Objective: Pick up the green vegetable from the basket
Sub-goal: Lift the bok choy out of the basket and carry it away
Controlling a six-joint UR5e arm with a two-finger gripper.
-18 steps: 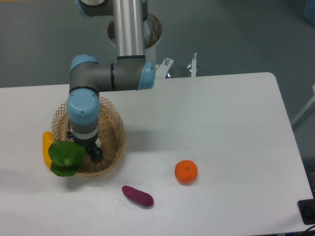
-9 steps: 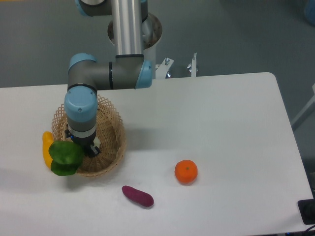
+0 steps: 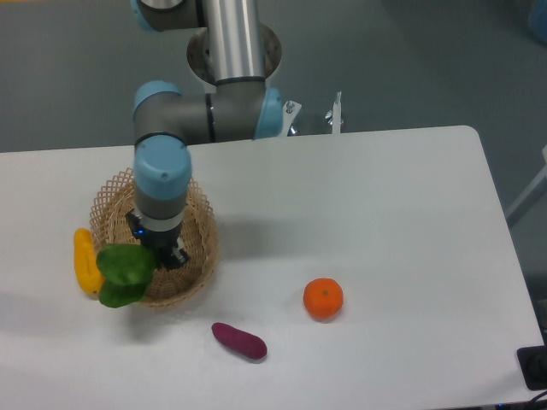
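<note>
The green vegetable [image 3: 125, 273], with broad bright green leaves, hangs over the front left rim of the tan wicker basket [image 3: 203, 248]. Its right end is at my gripper [image 3: 159, 256]. The gripper points down inside the basket and looks shut on that end of the vegetable. The arm's blue and grey wrist hides most of the fingers and much of the basket's inside. The vegetable's pale stem end does not show.
A yellow elongated vegetable [image 3: 85, 261] lies on the table just left of the basket. A purple eggplant-like piece [image 3: 239, 340] lies in front of the basket to the right. An orange [image 3: 323, 298] sits further right. The arm's base column [image 3: 232, 43] stands behind the table.
The wrist and gripper have shifted to the right over the basket, and the green vegetable has moved right with them, uncovering more of the yellow vegetable.
</note>
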